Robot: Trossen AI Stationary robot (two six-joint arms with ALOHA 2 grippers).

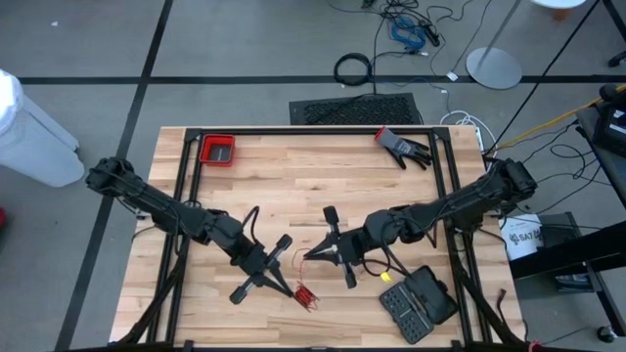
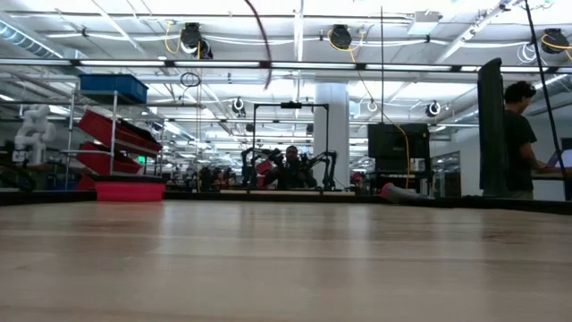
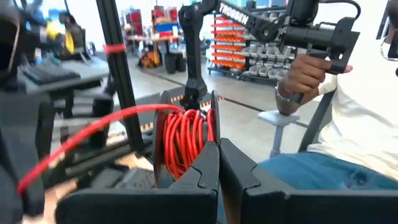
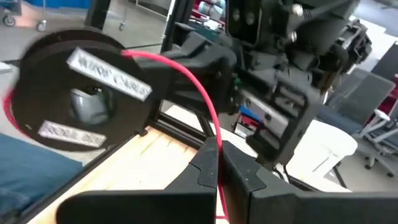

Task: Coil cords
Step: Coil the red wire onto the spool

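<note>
The thin red cord (image 3: 87, 127) is partly wound on a small round black disc (image 4: 81, 99) with pale labels. Its red windings (image 3: 183, 140) show in the left wrist view and in the high view (image 1: 305, 295), near the table's near edge at the middle. My left gripper (image 1: 296, 289) is shut on the disc. My right gripper (image 1: 311, 254) is just beyond it toward the far edge, shut on the free run of cord (image 1: 315, 254). Neither gripper shows in the low view. My left gripper pinches the disc at its edge (image 3: 212, 134) between its two fingers, with the red windings right beside one finger (image 3: 202, 171). The fingers come about level. The disc is held on edge, clear of the table. My right gripper pinches the single red strand (image 4: 216, 149) between its two fingertips, a short way from the disc. The fingers come about level from the table's right and lie across the strand. The strand arcs up from the fingers to the disc (image 4: 161, 59).
A red bin (image 1: 217, 150) stands at the far left. A black glove with a red cuff (image 1: 403, 147) lies at the far right. An open black case (image 1: 421, 303) lies near right, beside a small yellow piece (image 1: 385, 277). Black frame rails (image 1: 186, 176) run along the table's sides. A person's hand (image 3: 298, 74) shows beyond the table.
</note>
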